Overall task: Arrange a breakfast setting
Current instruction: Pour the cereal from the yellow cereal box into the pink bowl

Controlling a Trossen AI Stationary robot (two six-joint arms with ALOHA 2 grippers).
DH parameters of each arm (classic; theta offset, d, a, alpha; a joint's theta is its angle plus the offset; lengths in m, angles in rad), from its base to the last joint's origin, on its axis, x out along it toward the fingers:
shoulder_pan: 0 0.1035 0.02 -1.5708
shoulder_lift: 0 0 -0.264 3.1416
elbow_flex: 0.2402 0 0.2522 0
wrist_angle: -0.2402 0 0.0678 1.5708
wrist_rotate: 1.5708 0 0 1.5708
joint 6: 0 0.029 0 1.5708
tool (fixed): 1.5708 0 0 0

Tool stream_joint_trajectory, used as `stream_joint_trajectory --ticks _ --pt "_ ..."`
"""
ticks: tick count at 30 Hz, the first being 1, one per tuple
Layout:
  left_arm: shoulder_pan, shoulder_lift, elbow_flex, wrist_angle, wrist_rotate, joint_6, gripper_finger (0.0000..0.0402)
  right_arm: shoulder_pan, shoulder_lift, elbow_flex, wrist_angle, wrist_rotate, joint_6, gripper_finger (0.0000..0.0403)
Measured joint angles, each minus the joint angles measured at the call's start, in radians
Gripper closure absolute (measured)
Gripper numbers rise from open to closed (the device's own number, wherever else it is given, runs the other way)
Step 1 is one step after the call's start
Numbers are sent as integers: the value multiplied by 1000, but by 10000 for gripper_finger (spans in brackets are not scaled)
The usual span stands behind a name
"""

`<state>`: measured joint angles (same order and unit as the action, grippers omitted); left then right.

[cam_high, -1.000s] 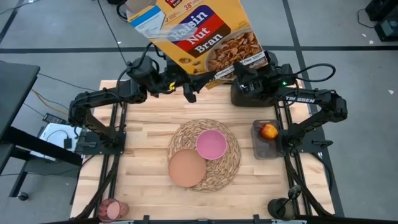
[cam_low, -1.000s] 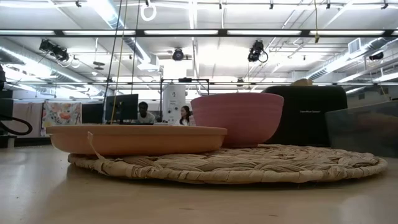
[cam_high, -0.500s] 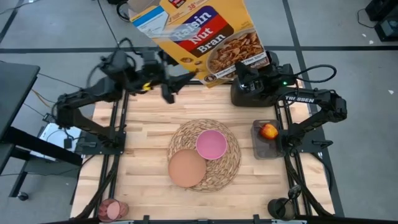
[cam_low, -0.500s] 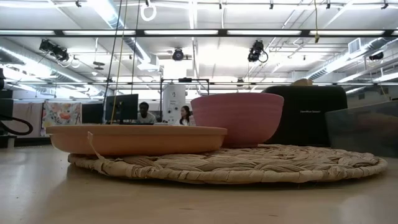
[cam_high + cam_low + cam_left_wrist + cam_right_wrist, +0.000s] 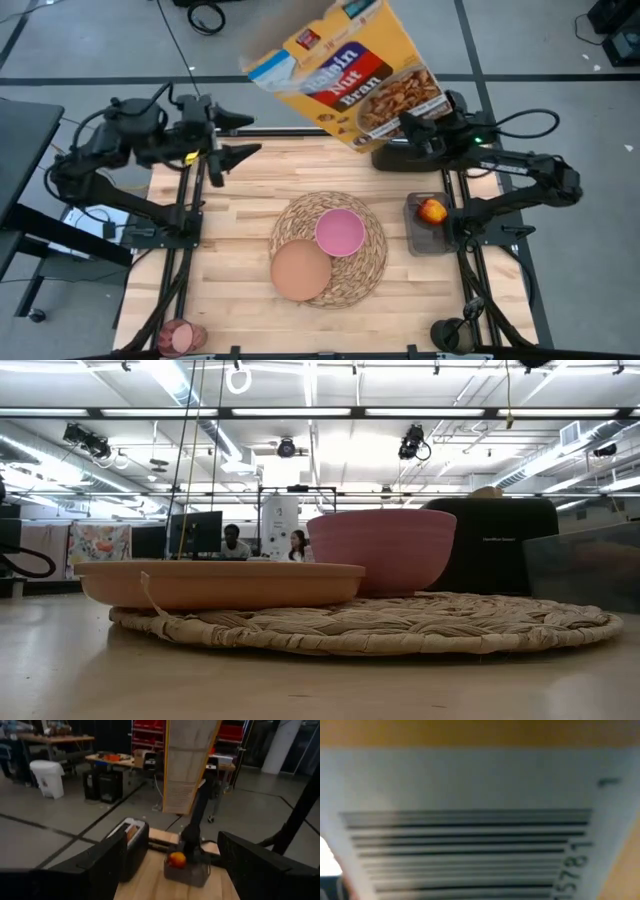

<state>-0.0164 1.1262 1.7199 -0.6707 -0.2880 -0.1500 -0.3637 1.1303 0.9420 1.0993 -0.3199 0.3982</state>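
while the right hand [image 5: 412, 124] grips the "raisin nut bran" cereal box [image 5: 345, 72], the left hand [image 5: 228, 150] hangs wide.

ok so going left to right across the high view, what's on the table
pinkish-red tumbler → left pincer → tan-brown plate → small pink bowl → red apple; the plate and bowl sit on the straw placemat.

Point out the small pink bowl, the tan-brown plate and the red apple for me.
small pink bowl [image 5: 340, 231]: high view, middle of its inside.
tan-brown plate [image 5: 300, 270]: high view, centre of its flat face.
red apple [image 5: 432, 211]: high view, top of the fruit, in the dark tray.
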Motion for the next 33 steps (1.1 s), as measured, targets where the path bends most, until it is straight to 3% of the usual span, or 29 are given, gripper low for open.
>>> stream_joint_trajectory --ticks 7,16,25,33 --pt "-68 -7 -1 -121 -118 -54 86 -5 -266 -178 -294 6 3 160" --pt "-73 18 -1 -193 -226 -249 86 -15 -533 -343 -444 -21 71 160" --pt "-80 102 -2 -106 -304 -371 86 -47 -842 -335 -836 -149 94 160" --pt "-80 138 0 -69 -365 -443 86 -58 -1073 -334 -1120 -182 117 160"
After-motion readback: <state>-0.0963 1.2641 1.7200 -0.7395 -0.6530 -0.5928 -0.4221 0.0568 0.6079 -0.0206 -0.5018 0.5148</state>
